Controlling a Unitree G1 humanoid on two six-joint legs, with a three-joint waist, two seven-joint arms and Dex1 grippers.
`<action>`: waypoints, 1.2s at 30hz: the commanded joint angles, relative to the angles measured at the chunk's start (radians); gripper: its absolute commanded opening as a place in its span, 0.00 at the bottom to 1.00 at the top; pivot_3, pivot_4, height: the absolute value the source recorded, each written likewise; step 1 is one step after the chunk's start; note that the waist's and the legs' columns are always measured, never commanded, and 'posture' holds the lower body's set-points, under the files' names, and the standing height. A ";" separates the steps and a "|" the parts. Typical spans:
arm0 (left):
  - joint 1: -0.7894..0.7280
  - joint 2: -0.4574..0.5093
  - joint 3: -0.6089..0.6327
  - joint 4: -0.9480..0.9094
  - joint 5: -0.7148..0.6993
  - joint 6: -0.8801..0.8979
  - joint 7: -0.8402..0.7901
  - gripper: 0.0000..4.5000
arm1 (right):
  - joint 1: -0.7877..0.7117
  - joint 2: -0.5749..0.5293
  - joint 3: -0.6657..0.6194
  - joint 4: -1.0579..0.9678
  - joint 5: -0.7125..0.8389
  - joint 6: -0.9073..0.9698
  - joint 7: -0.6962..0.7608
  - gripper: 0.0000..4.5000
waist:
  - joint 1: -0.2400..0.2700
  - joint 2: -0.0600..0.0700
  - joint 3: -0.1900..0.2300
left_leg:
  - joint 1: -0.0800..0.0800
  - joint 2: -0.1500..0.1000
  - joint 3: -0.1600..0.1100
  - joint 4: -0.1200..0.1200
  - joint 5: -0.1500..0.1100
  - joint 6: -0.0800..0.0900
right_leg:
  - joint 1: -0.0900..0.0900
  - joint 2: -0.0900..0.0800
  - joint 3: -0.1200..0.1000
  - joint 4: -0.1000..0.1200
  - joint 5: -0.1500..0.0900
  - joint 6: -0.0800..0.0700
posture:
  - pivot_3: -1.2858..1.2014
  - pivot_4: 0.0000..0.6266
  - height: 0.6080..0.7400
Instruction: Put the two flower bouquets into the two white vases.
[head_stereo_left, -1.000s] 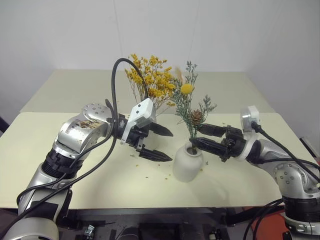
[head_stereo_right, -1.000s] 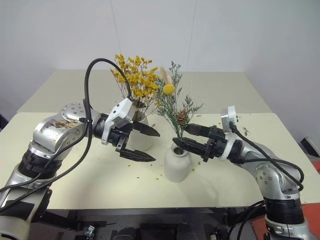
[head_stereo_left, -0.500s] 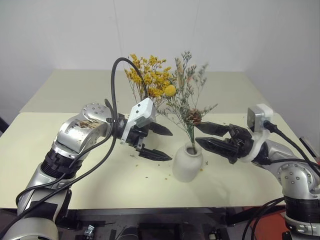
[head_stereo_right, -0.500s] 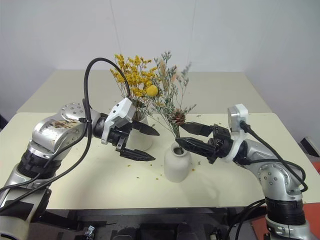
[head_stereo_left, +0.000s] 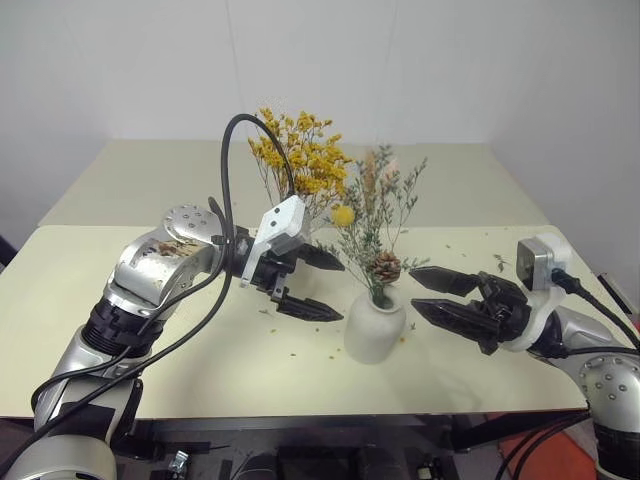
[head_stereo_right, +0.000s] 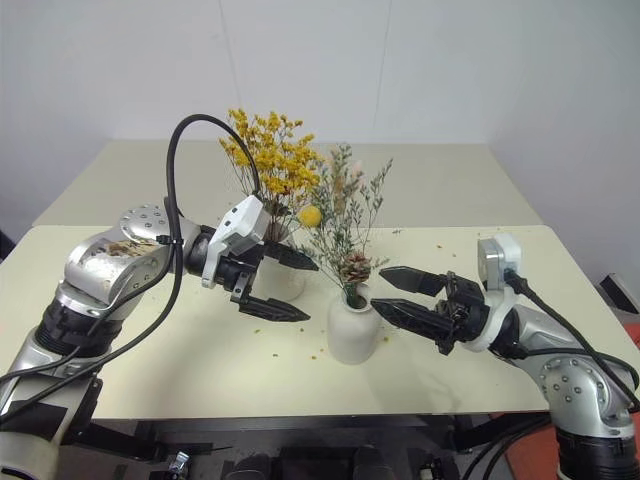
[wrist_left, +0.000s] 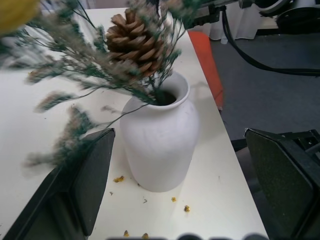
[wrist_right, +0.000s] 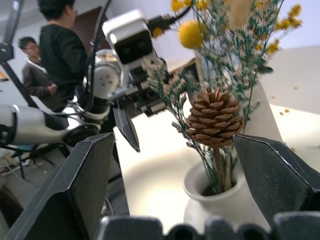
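Sparse grey-green sprig bouquet (head_stereo_left: 372, 215) is standing in the short rounded white ceramic vase (head_stereo_left: 375, 328), front of the cream table (head_stereo_left: 150, 330); dense yellow-orange bouquet (head_stereo_left: 300, 160) is rising behind-left.

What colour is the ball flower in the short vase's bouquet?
Yellow; the ball flower shows best in the right wrist view.

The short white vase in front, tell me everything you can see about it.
The short white vase is matte, ceramic-looking, with a rounded body, a narrowed neck and a small flared mouth. It stands upright on the pale table, between the two grippers, with neither touching it. The stems of the grey-green bouquet, with a yellow ball flower and a brown pine cone just above the rim, sit in its mouth. Small yellow crumbs lie scattered on the table around its base.
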 joint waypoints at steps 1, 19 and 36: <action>-0.018 -0.010 0.010 -0.016 -0.002 -0.015 0.002 1.00 | 0.020 -0.022 -0.048 -0.023 -0.022 -0.043 0.007 0.99 | 0.001 0.000 0.000 | 0.000 0.000 0.000 0.000 0.000 0.000 | 0.000 0.000 0.000 0.000 0.000 0.000 | 0.52 0.24 1.00; 0.410 0.176 0.432 -0.110 -0.081 -0.176 0.045 1.00 | 0.049 -0.232 -0.156 0.042 -0.211 -0.118 0.039 0.99 | -0.002 0.000 0.000 | 0.002 0.001 0.001 0.000 0.000 0.000 | 0.001 0.000 0.000 -0.001 0.000 0.000 | 0.52 0.24 1.00; 0.627 0.233 0.625 -0.135 -0.112 -0.242 0.088 1.00 | 0.006 -0.342 -0.141 0.108 -0.285 -0.124 0.143 0.99 | 0.020 0.000 0.000 | 0.002 0.001 0.001 0.000 0.000 0.000 | 0.001 -0.001 -0.001 -0.001 -0.001 -0.001 | 0.52 0.24 1.00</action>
